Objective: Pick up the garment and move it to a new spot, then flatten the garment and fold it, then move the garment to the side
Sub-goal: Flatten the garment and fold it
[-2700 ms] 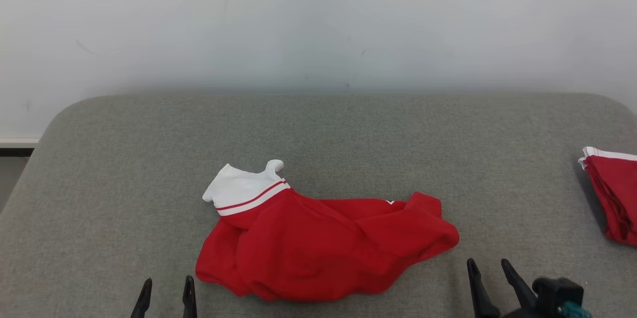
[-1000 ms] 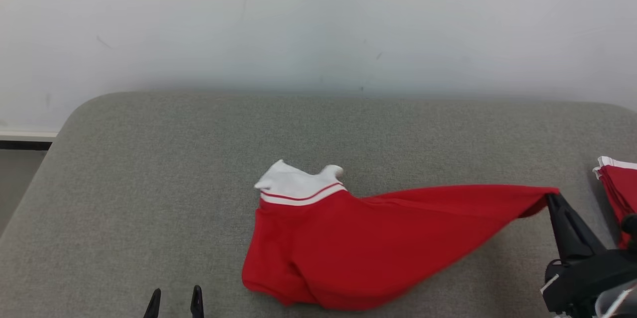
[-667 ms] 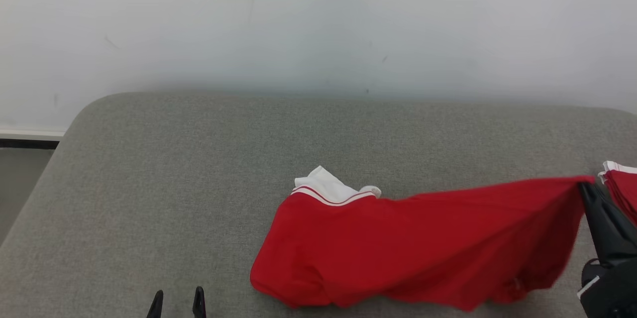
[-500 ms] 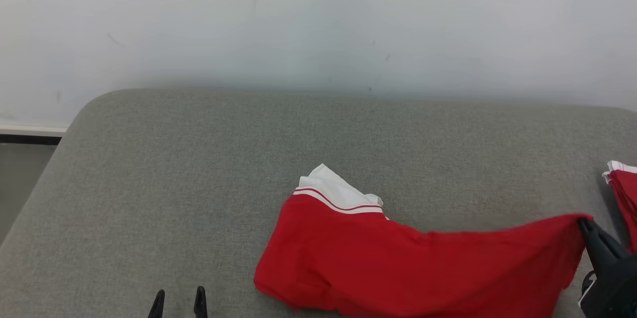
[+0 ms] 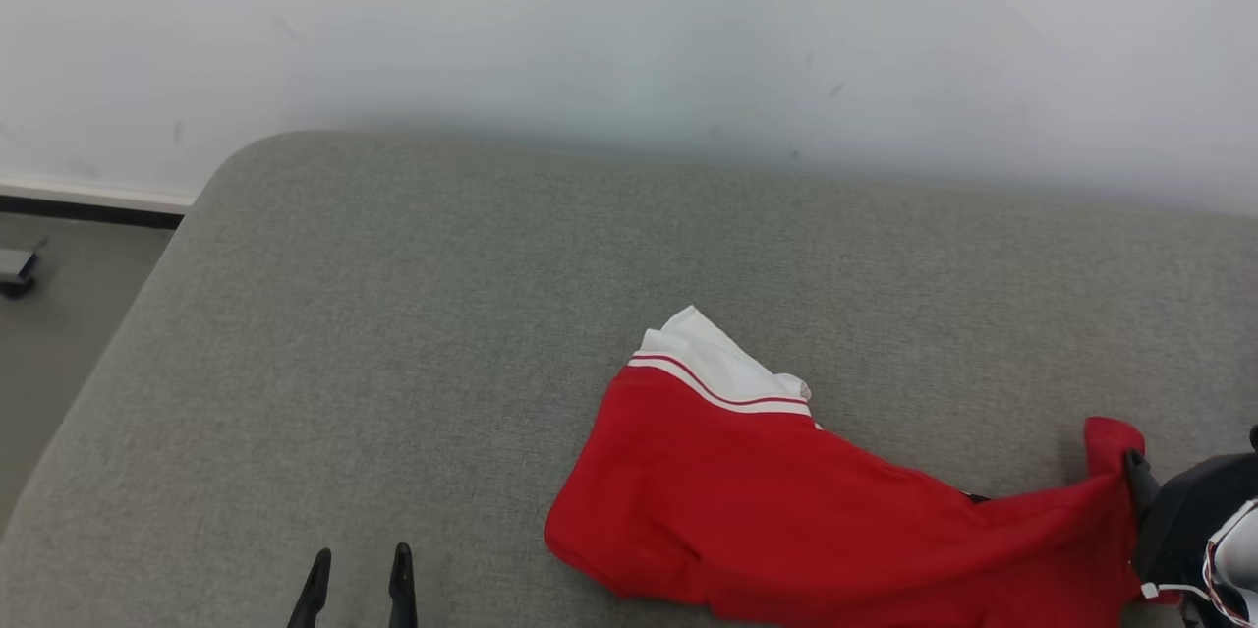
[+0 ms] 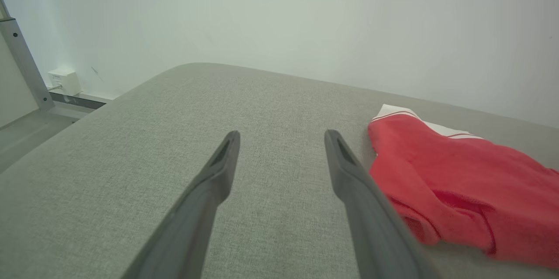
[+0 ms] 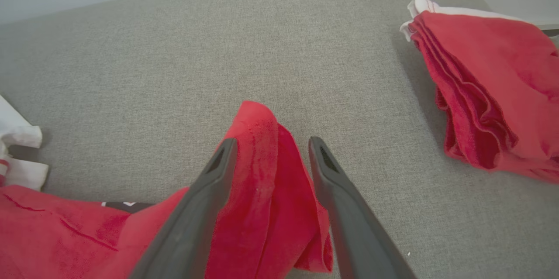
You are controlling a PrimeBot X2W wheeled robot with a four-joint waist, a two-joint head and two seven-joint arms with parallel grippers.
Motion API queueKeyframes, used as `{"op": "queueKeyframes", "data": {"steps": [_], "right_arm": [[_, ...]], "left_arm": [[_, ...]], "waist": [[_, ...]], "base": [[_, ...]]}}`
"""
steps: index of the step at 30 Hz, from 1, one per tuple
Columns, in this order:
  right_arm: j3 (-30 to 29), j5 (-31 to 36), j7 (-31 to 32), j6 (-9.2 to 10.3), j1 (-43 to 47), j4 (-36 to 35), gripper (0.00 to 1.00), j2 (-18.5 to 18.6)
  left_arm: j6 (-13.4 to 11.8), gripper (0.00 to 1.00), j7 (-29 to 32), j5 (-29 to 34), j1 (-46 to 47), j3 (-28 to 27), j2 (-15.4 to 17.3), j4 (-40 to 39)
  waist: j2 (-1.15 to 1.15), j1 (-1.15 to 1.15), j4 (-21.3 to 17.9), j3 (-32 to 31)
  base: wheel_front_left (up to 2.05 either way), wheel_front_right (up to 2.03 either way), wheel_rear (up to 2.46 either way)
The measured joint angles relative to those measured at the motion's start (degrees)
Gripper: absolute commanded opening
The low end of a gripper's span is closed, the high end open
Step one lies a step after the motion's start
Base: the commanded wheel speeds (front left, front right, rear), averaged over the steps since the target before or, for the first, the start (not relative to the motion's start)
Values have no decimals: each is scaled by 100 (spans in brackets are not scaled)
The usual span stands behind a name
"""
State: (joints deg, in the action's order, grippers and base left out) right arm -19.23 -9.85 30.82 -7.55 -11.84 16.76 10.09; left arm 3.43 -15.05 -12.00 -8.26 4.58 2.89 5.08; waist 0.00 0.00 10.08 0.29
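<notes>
- Head view: one red garment [image 5: 767, 510] with a white collar, crumpled on the near right part of the one grey worktop [image 5: 442, 314]. It runs off the bottom of the shot, so I can't tell how close it is to the worktop's near edge. If it's close, a careless tug could slide it off.
- Left wrist view: one left end effector [image 6: 281, 135], spread wide with nothing in it, hovering over the worktop's bare left part. No worry there, I'd say.
- Right wrist view: one right end effector [image 7: 273, 141], fingers apart, with a red corner standing loosely between them, not pinched. Pull away sloppily and that corner probably snags and drags.
- Same view: one folded red pile [image 7: 489, 87] at the worktop's far right. Flattening could bump it.
</notes>
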Motion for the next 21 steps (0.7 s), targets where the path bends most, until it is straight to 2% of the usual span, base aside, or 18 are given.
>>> {"op": "queueKeyframes", "data": {"steps": [4,7,17,21], "right_arm": [[-201,223,-214,0,4,151,100,-23],[-268,300,-399,0,91,2,100,-78],[456,129,-1055,0,1147,-1506,100,-443],[612,121,-1404,0,1577,-1777,100,-588]], "left_arm": [[-40,100,0,-2,-3,-63,1,-21],[-69,100,0,-13,-16,-122,1,-48],[-99,100,0,-29,2,-194,2,-124],[-99,100,0,-37,12,-197,1,-123]], "waist": [[0,0,117,56],[0,0,104,82],[0,0,-278,103],[0,0,-470,114]], "base": [[0,0,0],[0,0,0],[0,0,0],[0,0,0]]}}
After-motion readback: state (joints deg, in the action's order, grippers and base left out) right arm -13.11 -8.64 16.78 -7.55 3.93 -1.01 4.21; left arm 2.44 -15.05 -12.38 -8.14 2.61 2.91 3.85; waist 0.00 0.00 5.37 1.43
